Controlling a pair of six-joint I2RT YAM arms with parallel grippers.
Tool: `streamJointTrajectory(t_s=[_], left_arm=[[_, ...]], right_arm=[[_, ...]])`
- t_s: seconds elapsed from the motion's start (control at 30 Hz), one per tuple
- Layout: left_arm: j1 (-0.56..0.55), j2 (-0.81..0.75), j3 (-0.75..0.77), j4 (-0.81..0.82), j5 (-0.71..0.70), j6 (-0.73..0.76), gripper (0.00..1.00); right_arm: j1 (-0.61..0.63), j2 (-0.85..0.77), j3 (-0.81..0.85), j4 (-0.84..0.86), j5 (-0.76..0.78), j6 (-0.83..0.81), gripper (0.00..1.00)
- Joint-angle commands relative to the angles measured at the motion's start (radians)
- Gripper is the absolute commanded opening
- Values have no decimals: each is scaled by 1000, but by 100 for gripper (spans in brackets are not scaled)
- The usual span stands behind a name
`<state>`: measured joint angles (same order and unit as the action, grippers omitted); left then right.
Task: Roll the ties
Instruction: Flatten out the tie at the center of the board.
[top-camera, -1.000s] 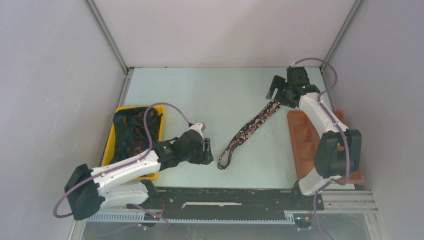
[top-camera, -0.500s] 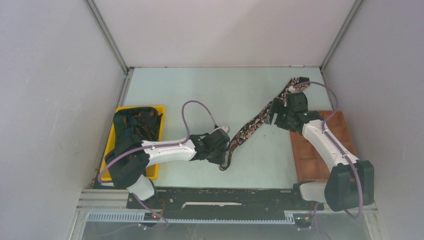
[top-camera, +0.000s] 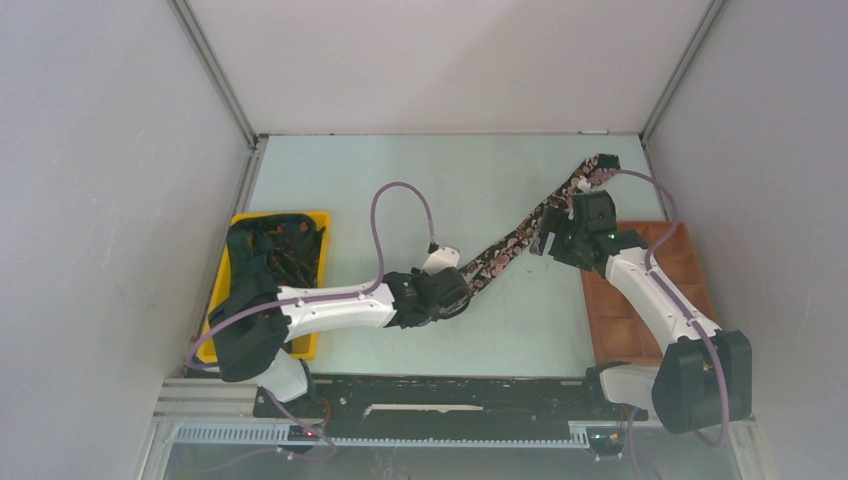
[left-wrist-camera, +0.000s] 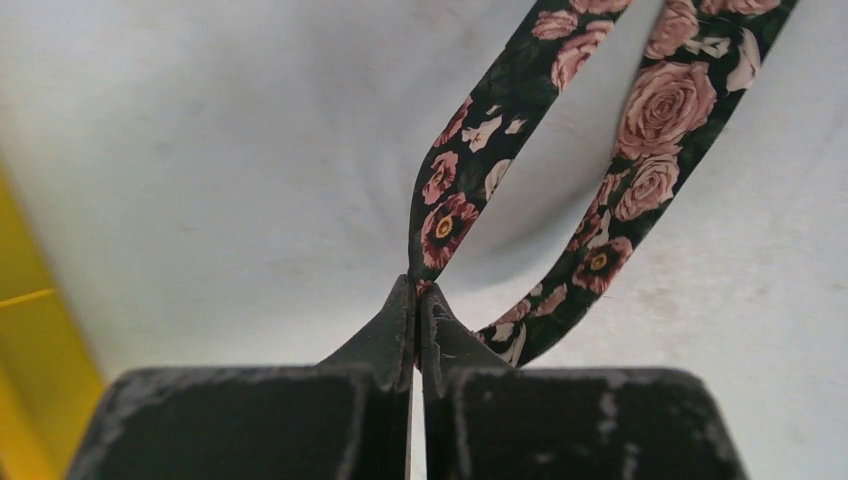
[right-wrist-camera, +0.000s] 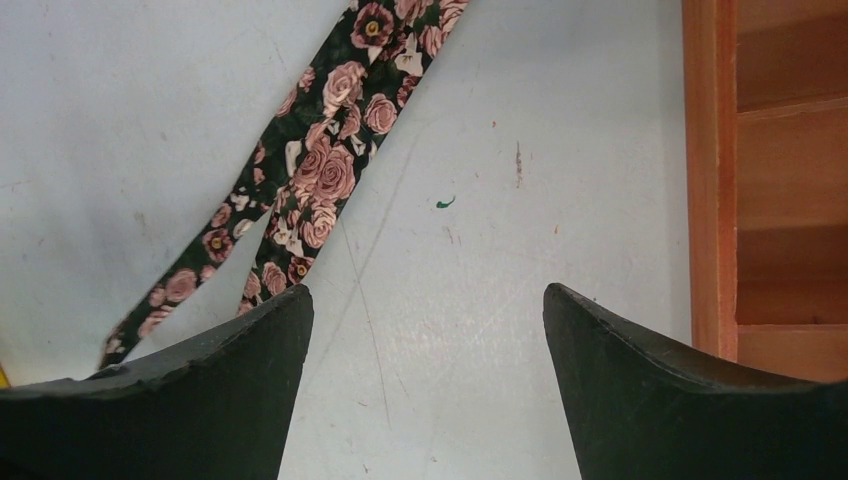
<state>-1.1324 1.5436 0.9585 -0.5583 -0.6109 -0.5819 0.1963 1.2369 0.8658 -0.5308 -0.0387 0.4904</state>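
Pale tabletop (top-camera: 400, 180) carries one tie (top-camera: 515, 240), laid diagonally. Left end effector (left-wrist-camera: 415, 295) pinches its near end; right end effector (right-wrist-camera: 425, 310) gapes empty. Judged step: grasp made; next, wind that end inward.

— What closes the space in?
— Plain white walls (top-camera: 440, 60) on the left, far and right sides, with metal posts (top-camera: 215, 72) in both far corners.
— And underneath?
— A pale green tabletop (top-camera: 420, 180), evenly lit.
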Motion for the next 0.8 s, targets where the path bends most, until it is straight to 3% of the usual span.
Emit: streamJointTrajectory(t_s=[0.0,0.23,0.43,0.63,0.77], left_arm=[[-55,-34,-22,-77,-282,1,0],[-187,41,-72,-97,-276,-157,3],[-285,79,-46,-126,-248,-208,39],[-294,-42,-29,-96,-67,-64,63],[-278,-154,-6,-63,35,30,71]], right_arm=[[13,-34,-24,53,-14,25,87],[40,-48,-73,72,-17,43,87],[96,-26,-127,122,-38,72,85],[118,-2,-163,155,-40,89,82],[112,-40,-163,145,-14,84,81]])
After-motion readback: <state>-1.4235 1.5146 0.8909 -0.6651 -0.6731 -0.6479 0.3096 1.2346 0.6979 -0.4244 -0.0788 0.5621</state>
